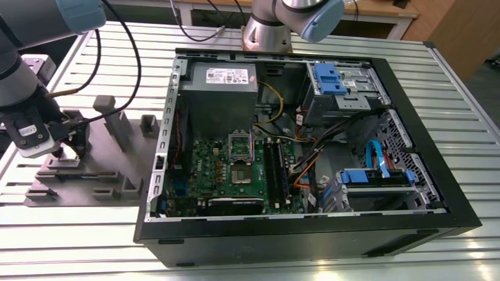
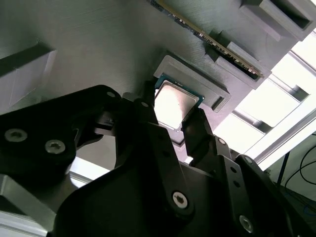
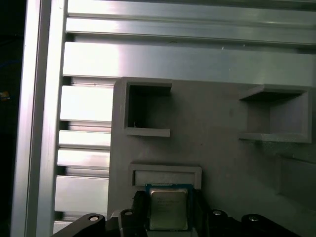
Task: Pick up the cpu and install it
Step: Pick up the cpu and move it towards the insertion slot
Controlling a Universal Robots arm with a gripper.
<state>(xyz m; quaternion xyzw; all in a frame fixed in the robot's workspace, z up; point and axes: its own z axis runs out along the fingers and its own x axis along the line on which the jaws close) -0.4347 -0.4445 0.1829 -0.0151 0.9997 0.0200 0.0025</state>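
Exterior view, starting at its left: your gripper is down on the grey holder plate, which lies on the slatted metal table. Just beside the plate, toward that view's right, the open computer case lies on its side. Inside it you can see the green board, with the silver socket frame near the board's middle. The grey box sits above the board in that view.

Both wrist views give you the cpu. It is a small, flat square chip. Its top is pale silvery metal and catches the light, and a thin green edge shows around it. It lies flat at a shallow raised pocket of the holder plate, just beside the pocket's rim.

The two black fingers stand one on each side of the chip. They are clenched against two opposite edges, so you are grasping the cpu where it lies on the plate.
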